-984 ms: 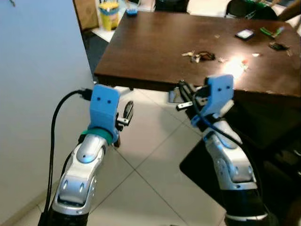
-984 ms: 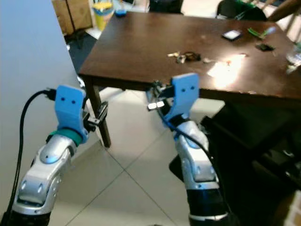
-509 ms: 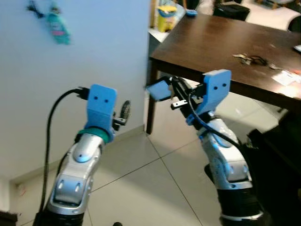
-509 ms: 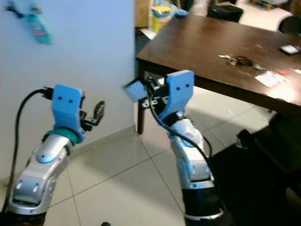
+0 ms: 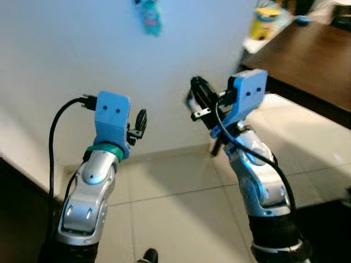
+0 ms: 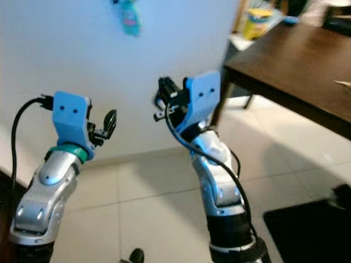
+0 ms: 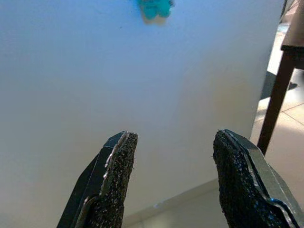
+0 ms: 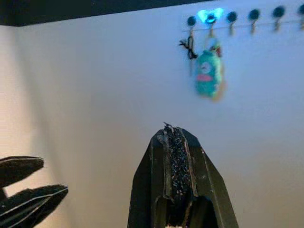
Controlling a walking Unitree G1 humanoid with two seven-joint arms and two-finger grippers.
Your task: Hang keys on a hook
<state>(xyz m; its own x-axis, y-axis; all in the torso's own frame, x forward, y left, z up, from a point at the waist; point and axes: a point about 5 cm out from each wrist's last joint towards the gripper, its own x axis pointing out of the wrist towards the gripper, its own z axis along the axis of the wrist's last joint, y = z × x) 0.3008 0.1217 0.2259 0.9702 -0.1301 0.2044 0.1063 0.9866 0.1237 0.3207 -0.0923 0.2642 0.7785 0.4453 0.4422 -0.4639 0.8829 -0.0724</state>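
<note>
The whole view has swung off the dark table (image 6: 296, 60), which a second ago lay straight ahead and now sits only at the right edge. The camera turned; the furniture did not move. The white wall (image 5: 66, 71) now stands in front, above pale floor tiles (image 5: 175, 203). High on the wall runs a row of hooks (image 8: 242, 15). One already carries a teal keyring toy (image 8: 207, 73), with a small dark bunch hung just beside it. Both silver arms are raised toward the wall but are well short of it. The left gripper (image 5: 140, 119) has its fingers (image 7: 116, 171) spread wide with nothing between them. The right gripper (image 8: 174, 137) has its pads pressed tight together, and something is pinched there. The keys lay on the tabletop a second ago and cannot be made out now. With something held, the next step is likely to close in and lift the right arm to a free hook.
</note>
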